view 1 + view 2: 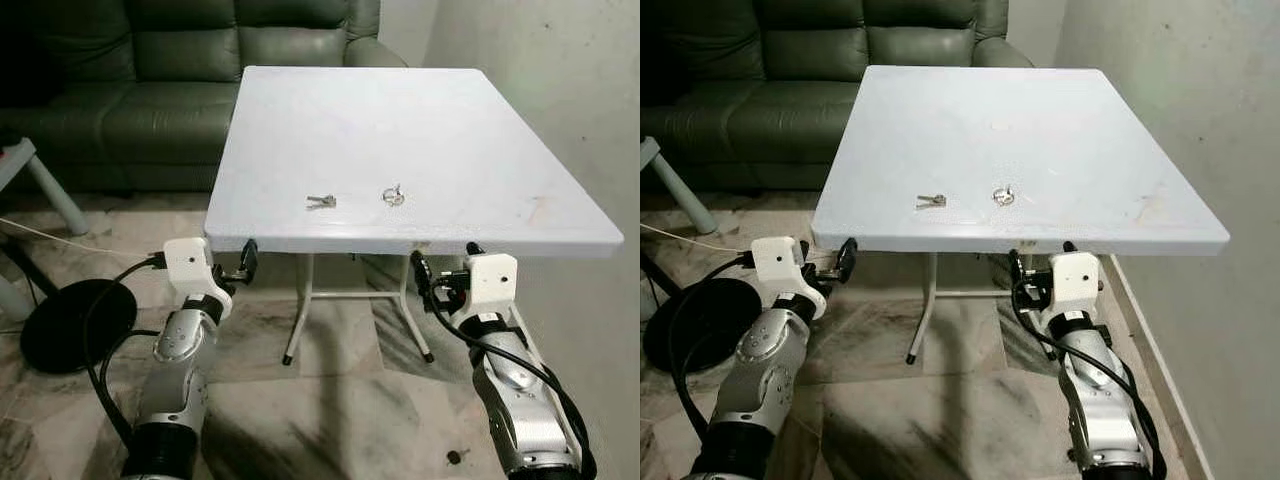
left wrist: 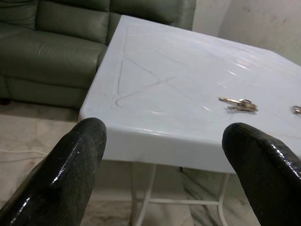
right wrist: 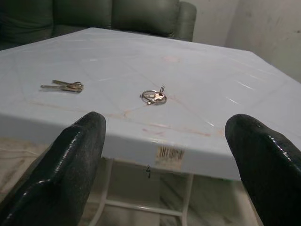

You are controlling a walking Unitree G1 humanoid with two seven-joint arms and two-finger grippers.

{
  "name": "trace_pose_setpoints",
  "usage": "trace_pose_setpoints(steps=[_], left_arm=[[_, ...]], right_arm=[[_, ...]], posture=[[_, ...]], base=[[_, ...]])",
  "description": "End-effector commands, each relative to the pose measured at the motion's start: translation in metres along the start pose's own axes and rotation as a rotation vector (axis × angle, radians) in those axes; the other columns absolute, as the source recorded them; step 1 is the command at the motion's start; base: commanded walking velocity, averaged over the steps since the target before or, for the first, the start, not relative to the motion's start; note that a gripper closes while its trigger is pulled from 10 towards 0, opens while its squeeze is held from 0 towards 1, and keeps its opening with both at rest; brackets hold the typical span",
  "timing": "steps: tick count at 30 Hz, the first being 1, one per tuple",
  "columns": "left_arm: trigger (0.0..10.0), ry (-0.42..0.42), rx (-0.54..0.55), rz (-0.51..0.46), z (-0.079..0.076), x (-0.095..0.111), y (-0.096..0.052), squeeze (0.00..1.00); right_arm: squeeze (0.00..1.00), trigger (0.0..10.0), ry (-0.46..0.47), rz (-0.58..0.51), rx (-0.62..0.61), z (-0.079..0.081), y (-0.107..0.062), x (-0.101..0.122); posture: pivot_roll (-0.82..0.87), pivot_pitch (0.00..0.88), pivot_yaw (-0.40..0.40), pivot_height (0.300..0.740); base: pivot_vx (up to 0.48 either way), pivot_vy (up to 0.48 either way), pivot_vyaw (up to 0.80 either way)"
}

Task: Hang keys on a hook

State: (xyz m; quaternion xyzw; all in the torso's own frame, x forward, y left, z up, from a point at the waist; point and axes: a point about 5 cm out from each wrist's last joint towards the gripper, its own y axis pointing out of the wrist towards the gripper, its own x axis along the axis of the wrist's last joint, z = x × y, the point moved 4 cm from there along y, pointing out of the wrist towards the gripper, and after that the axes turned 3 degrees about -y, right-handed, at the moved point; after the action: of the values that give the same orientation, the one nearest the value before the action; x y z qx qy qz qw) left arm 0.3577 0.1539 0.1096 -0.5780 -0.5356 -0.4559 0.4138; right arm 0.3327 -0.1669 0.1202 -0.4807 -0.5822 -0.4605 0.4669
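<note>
A small bunch of keys (image 1: pixel 321 201) lies near the front edge of a white square table (image 1: pixel 400 120). To its right rests a metal key ring with a small hook-like piece (image 1: pixel 393 195). My left gripper (image 1: pixel 246 264) is held just in front of the table's front left corner, open with nothing between its fingers (image 2: pixel 70 165). In front of the front edge further right, my right gripper (image 1: pixel 420 272) is also open and empty, its fingers (image 3: pixel 70 160) framing the ring (image 3: pixel 153 96) and the keys (image 3: pixel 63 86).
A dark green leather sofa (image 1: pixel 150 90) stands behind the table on the left. A plain wall (image 1: pixel 560 80) runs close along the table's right side. A black round base (image 1: pixel 75 322) and cables lie on the marble floor at left.
</note>
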Motion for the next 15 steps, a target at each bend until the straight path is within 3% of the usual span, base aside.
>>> trace_pose_setpoints(steps=[1, 15], left_arm=[[10.0, 0.007, -0.003, 0.003, -0.0004, 0.0012, 0.0, 0.0], [10.0, 0.0, -0.002, 0.008, -0.0011, -0.0001, 0.0, 0.0]], right_arm=[[0.0, 10.0, -0.007, -0.005, -0.003, -0.0028, -0.0008, 0.0025], [0.0, 10.0, -0.01, -0.001, 0.006, -0.0021, -0.0013, 0.0015]], posture=[[-0.03, 0.084, -0.027, 0.732], [-0.03, 0.078, -0.029, 0.732]], base=[[0.382, 0.0, 0.0], [0.382, 0.0, 0.0]])
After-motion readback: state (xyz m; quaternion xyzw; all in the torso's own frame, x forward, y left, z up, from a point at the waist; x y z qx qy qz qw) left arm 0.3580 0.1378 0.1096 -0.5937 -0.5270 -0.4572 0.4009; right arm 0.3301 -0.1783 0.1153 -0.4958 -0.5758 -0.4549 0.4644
